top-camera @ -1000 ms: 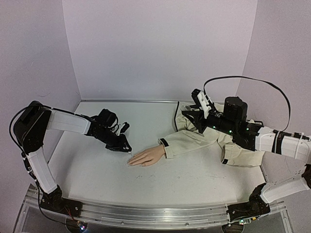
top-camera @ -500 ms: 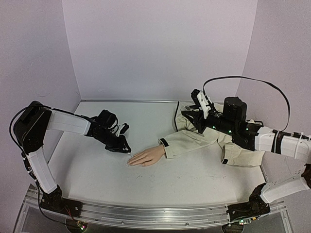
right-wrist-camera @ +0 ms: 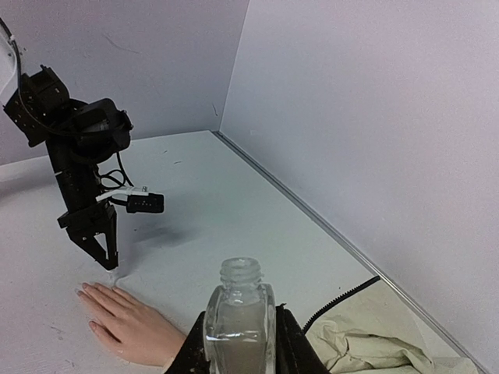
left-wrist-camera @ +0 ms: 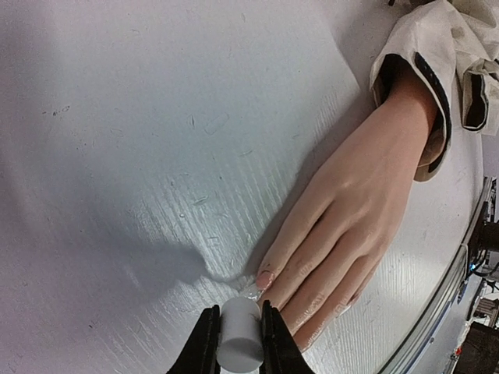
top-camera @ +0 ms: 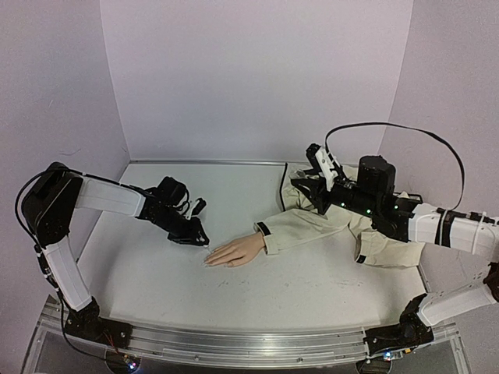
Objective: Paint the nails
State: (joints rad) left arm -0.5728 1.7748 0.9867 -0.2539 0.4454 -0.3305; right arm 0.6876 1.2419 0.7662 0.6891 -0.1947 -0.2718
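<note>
Left wrist view puts the nails at 6 o'clock, on the mannequin hand lying flat on the table, sleeve toward 1 o'clock. My left gripper is clamped on the white brush cap just beside the nearest fingertip; I judge I'm painting that nail. Next calls for a light, short drag along it. My right gripper grips the open clear bottle, toward 2 o'clock from the hand overhead.

The left pincer clamps a white cylinder just beside the nails of the mannequin hand.
</note>
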